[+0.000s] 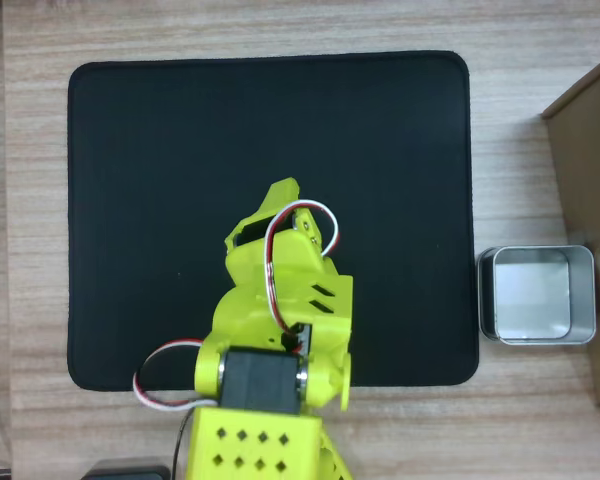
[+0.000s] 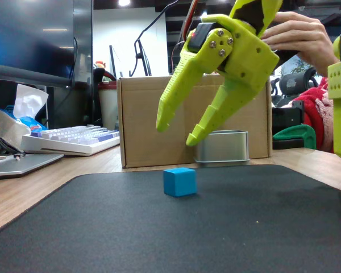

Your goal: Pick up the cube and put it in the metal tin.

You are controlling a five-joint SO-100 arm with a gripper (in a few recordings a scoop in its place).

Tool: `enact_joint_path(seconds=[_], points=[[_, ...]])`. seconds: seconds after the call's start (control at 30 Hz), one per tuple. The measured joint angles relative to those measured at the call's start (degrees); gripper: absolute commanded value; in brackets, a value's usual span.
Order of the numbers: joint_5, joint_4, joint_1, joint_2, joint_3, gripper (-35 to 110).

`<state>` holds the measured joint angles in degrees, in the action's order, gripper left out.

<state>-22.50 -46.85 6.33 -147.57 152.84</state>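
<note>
Fixed view: lime-green plastic gripper, fingers spread (empty), hangs above the small sky-blue cube, seemingly poised to grasp it for the shiny silver metal tin.

In the overhead view the lime-green arm covers part of the black mat, and its base is cut off by the bottom edge. The brown cardboard box runs off the right edge there, while in the fixed view the gripper hides the upper left of the metal tin
</note>
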Motion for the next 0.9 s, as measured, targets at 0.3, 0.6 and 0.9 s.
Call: enact_joint_path(seconds=[0.3, 0.6, 0.9], points=[[-3.2, -2.9, -2.2, 13.3, -7.5, 27], [-7.3, -5.0, -1.5, 22.3, -11.7, 34], [-9.2, -3.8, 0.7, 29.5, -13.3, 31]])
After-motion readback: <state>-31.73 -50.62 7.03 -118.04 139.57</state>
